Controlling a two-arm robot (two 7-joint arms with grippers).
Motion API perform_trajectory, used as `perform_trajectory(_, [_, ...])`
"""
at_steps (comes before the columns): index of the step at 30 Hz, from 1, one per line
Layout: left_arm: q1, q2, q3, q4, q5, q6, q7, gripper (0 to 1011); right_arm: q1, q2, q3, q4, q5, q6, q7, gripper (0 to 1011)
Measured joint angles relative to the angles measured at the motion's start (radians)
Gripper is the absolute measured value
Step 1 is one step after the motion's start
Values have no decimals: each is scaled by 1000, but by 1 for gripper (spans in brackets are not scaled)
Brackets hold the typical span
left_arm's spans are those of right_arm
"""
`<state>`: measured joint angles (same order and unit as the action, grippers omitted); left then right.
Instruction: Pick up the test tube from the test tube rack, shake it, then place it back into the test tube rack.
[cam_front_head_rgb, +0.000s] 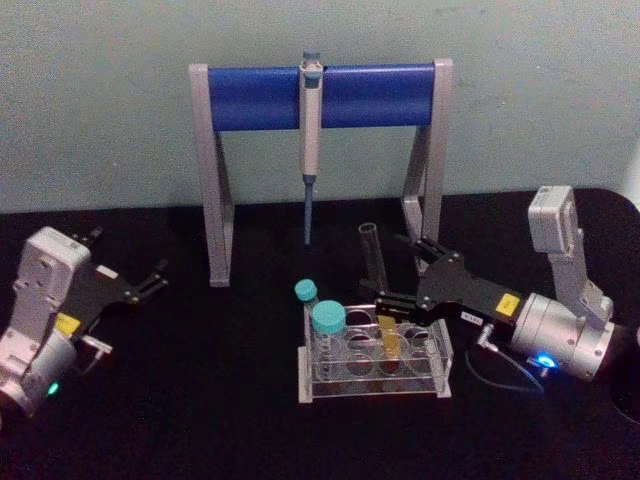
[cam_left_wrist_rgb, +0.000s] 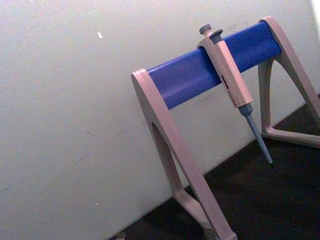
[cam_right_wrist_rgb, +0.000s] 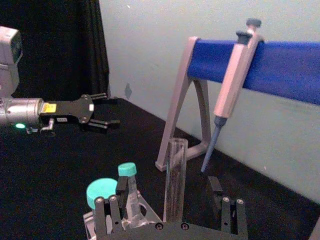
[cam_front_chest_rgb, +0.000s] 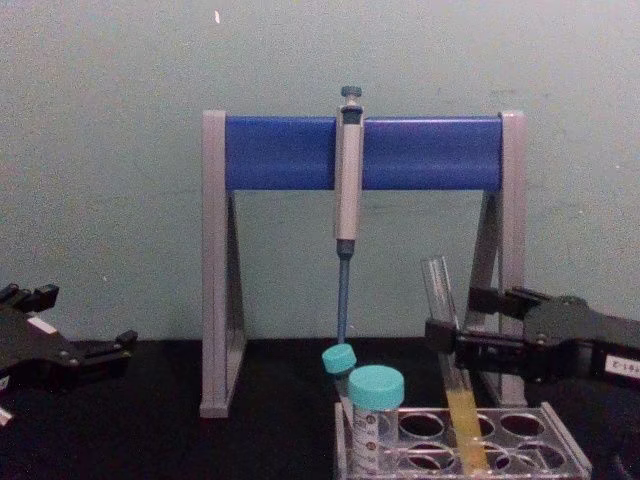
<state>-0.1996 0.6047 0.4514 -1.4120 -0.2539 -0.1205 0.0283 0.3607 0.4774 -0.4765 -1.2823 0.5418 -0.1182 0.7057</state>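
The test tube is seated tilted in the test tube rack. It is flanked, untouched, by the open right claw. The left claw is held open, well apart.

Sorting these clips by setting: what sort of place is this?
Most likely a laboratory bench mock-up: a pipette hangs on a grey-and-blue stand, and a clear test tube rack on the black table holds a test tube and teal-capped vials.

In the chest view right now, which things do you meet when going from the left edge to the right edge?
Left gripper → left leg of the pipette stand → pipette → large teal-capped vial → test tube, standing in the test tube rack → right gripper, its fingers open on either side of the tube.
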Motion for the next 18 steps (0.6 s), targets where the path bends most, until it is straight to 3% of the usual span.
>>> perform_trajectory(6, [0,0,0,0,0,0,0,1001,-28,12,25,-54,0,-46,-15,1000])
perform_trajectory(9, [0,0,0,0,0,0,0,1001,-64,17,65,-106,3,-71,-72,1000])
perform_trajectory(12, [0,0,0,0,0,0,0,1001,-117,17,116,-174,-23,-72,-194,1000])
perform_trajectory(13, [0,0,0,0,0,0,0,1001,-144,15,140,-209,-52,-55,-273,1000])
perform_trajectory(18, [0,0,0,0,0,0,0,1001,-197,-5,184,-261,-115,16,-448,1000])
